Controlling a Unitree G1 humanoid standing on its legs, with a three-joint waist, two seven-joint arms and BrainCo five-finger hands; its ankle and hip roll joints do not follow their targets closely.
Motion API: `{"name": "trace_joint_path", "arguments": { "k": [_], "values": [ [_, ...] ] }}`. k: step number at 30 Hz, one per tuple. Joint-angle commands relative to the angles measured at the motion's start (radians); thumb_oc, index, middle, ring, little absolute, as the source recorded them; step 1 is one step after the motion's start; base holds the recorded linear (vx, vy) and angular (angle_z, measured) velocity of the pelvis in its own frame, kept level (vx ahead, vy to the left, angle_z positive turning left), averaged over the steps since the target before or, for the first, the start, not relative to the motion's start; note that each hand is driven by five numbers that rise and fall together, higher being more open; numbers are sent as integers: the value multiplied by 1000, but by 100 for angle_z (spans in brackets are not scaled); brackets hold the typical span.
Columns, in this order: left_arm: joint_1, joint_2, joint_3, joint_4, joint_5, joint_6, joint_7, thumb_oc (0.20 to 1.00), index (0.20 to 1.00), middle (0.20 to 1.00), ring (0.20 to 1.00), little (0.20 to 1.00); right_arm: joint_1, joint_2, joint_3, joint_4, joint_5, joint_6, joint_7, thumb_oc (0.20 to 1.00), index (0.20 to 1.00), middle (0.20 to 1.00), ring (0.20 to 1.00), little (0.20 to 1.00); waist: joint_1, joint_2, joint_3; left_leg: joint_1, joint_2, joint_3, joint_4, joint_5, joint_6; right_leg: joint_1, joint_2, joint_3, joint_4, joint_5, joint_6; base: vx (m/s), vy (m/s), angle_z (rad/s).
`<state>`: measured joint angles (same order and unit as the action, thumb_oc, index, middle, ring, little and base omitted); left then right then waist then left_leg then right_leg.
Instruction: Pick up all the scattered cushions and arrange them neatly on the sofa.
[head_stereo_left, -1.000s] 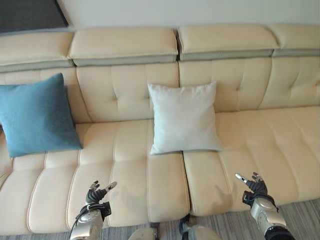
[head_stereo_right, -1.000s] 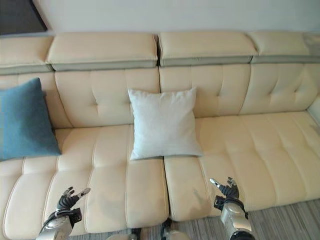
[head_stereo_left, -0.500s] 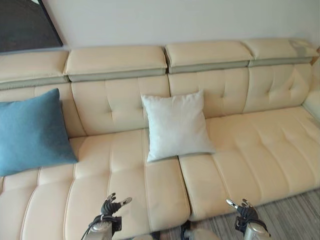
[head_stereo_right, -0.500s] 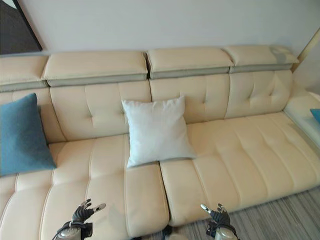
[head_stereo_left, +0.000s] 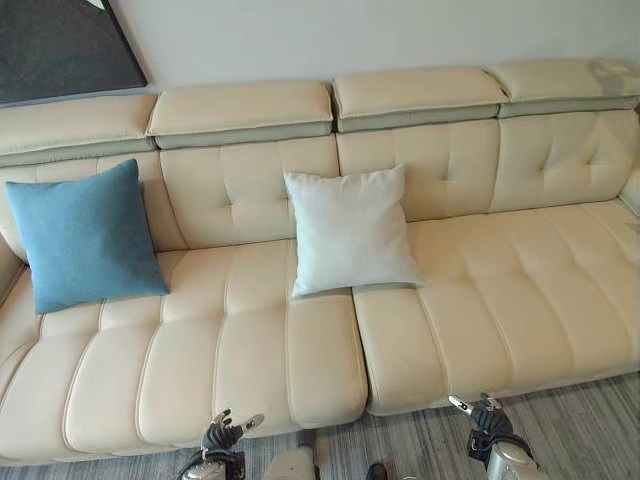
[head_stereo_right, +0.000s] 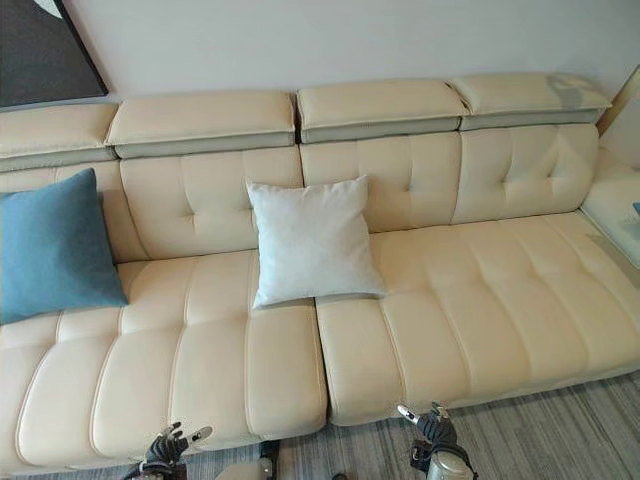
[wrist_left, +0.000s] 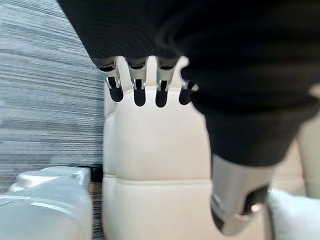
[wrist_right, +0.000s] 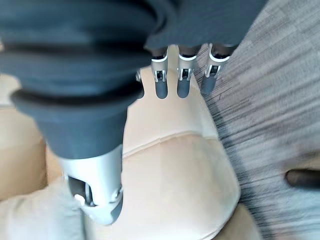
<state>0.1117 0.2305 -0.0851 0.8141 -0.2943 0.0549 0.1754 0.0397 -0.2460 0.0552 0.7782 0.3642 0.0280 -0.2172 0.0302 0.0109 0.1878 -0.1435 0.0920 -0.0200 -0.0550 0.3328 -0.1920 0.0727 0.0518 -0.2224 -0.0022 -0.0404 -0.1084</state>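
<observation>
A: Since the earlier frame both arms sit lower and closer to the view's bottom edge; the camera has shifted too, so more floor (head_stereo_left: 590, 420) shows in front of the sofa (head_stereo_left: 250, 340). Cushions unchanged on the seat.

B: Cushion positions?

A: Blue cushion (head_stereo_left: 85, 235) leans upright against the backrest at the sofa's left end. White cushion (head_stereo_left: 350, 230) leans against the backrest near the middle, its lower edge over the seam between two seat sections. The two are well apart.

B: Left robot hand (head_stereo_left: 225, 435)?

A: Low, over the sofa's front edge. Fingers straight to relaxed, thumb out to the side, holding nothing. In its wrist view the fingertips (wrist_left: 139, 95) point along the cream seat.

B: Right robot hand (head_stereo_left: 482, 415)?

A: Low, just in front of the seat's front edge, over the grey striped floor. Fingers loosely extended, nothing held. In its wrist view the fingertips (wrist_right: 183, 87) hang above the seat edge, with the thumb (wrist_right: 95, 200) apart.

B: Contact with either cushion?

A: None; both hands are well apart from them.
</observation>
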Motion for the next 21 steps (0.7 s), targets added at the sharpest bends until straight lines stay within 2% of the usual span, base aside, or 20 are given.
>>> {"name": "trace_joint_path", "arguments": {
  "k": [1,3,4,6,8,9,10,15,21],
  "values": [
    [-43,24,-6,-23,1,-23,9,1000,1000,1000,1000,1000,-35,-9,0,-50,-16,-25,5,1000,1000,1000,1000,1000,-18,-37,-4,29,-112,49,94,-259,161,13,-56,41,-62,-40,138,-136,-22,-14],
    [-44,20,-10,-13,-4,-24,7,1000,1000,1000,1000,1000,-38,-10,7,-31,-17,-24,9,1000,1000,1000,1000,1000,-14,-40,-12,59,-125,38,131,-305,168,14,-64,44,-75,-29,140,-63,12,14],
    [-44,20,-10,-13,-4,-24,7,1000,1000,1000,1000,1000,-39,-10,7,-31,-17,-24,9,1000,1000,1000,1000,1000,-15,-40,-14,57,-125,37,131,-305,168,12,-64,43,-76,-28,140,-37,36,22],
    [-40,13,-16,-7,-6,-21,3,1000,1000,1000,1000,1000,-37,-7,14,-26,-20,-20,15,1000,1000,1000,1000,1000,-21,-42,-30,106,-125,40,150,-357,176,8,-69,47,-83,-23,143,-27,52,13],
    [-35,12,-16,-19,-12,-20,3,1000,1000,1000,1000,1000,-31,-4,13,-27,-20,-19,16,1000,1000,1000,1000,1000,-26,-38,-37,130,-116,47,130,-363,176,4,-66,46,-81,-24,144,-15,80,1],
    [-33,6,-27,-18,0,-15,-4,1000,1000,1000,1000,1000,-24,-3,11,-21,-19,-18,17,1000,1000,1000,1000,1000,-37,-25,-51,168,-106,58,34,-328,170,-6,-56,37,-85,-20,146,-24,154,-5],
    [-35,3,-32,-16,3,-15,-5,1000,1000,1000,1000,1000,-22,-2,8,-17,-18,-19,16,1000,1000,1000,1000,1000,-40,-22,-57,185,-104,61,-11,-318,166,-10,-53,31,-85,-18,150,-19,124,3],
    [-28,2,-36,-20,13,-12,-9,1000,1000,1000,1000,1000,-18,2,2,0,-15,-18,10,1000,1000,1000,1000,1000,-38,-25,-65,204,-105,55,-32,-325,171,-7,-58,33,-85,-10,163,-6,108,3],
    [-36,-3,-41,32,26,-4,-13,1000,1000,1000,1000,1000,-11,9,-3,15,-17,-12,13,1000,1000,1000,1000,1000,-51,-26,-71,215,-117,79,-32,-349,189,-12,-72,77,-85,15,183,-26,147,-16]
  ]
}}
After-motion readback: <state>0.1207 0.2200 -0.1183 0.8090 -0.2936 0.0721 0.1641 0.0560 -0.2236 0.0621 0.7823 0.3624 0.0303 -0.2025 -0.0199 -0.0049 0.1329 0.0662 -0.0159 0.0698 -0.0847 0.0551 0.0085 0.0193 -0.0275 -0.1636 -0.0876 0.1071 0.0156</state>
